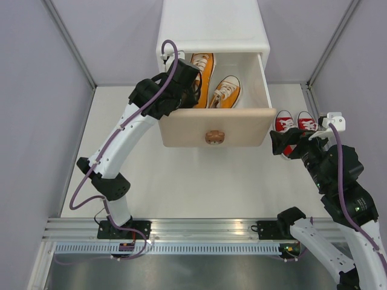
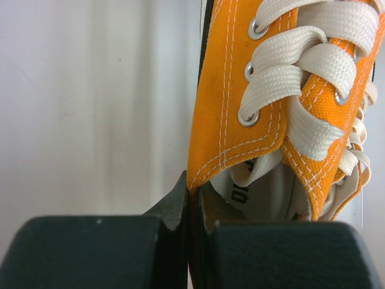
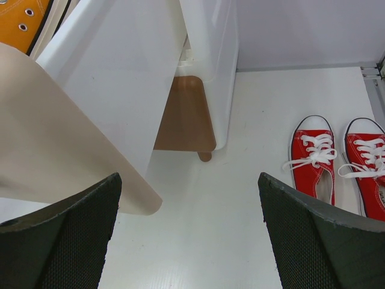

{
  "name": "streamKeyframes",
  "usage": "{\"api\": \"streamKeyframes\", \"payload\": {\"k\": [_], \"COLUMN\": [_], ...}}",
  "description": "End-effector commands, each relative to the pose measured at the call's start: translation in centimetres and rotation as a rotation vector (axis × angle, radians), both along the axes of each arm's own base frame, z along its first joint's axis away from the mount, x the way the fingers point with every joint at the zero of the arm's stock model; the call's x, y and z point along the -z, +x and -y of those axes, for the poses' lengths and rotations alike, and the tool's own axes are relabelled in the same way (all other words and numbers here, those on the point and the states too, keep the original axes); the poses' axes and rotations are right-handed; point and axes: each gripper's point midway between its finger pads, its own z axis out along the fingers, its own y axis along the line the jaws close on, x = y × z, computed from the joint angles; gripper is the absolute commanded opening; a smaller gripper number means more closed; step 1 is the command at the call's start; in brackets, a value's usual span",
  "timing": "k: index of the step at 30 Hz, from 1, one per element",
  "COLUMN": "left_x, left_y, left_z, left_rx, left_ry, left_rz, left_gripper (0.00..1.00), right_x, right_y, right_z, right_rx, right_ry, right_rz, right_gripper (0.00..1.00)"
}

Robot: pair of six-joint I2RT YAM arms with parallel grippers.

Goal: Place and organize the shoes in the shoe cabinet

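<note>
Left gripper (image 2: 189,208) pinched tight on the orange sneaker (image 2: 228,120) at its collar edge, inside the open upper drawer (image 1: 181,130).
Canvas looks soft and light, and the thin collar may fold, so the stiffer heel rim is the safer hold. Right gripper (image 3: 187,205) spread wide, empty. Red pair (image 3: 316,159) on table (image 3: 240,150), 3 o'clock of drawer.

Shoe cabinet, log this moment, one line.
left gripper: shut on orange shoe, upper drawer | right gripper: open | red shoes: on table

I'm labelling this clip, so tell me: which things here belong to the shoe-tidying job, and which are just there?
Job: orange shoes, red shoes, cabinet, drawer, left claw shut on an orange shoe, open right claw.
Just there: metal rail, grey walls.
</note>
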Motion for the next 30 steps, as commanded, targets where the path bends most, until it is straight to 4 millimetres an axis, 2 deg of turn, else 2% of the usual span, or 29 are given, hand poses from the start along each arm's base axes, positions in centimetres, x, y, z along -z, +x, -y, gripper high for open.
{"api": "streamKeyframes", "payload": {"k": [1,13,22,30], "left_x": [-2.0,-1.8,-1.8,-2.5], "left_y": [-0.3,0.2,0.6,0.4], "left_z": [0.2,0.1,0.3,0.1], "left_rx": [-0.033,0.070,0.143,0.181], "left_ry": [-0.081,0.057,0.137,0.161], "left_rz": [0.048,0.081,0.100,0.122], "left_gripper": [0.02,0.02,0.02,0.02], "right_x": [-1.7,-2.3,-2.6,-2.5], "right_y": [-0.2,0.1,0.4,0.6], "right_z": [0.1,-0.5,-0.2,-0.4], "right_rx": [0.001,-0.024,-0.005,-0.008], "right_ry": [0.007,0.007,-0.005,-0.011], "right_rz": [0.054,0.051,0.055,0.050], "right_gripper": [0.98,0.98,0.98,0.98]}}
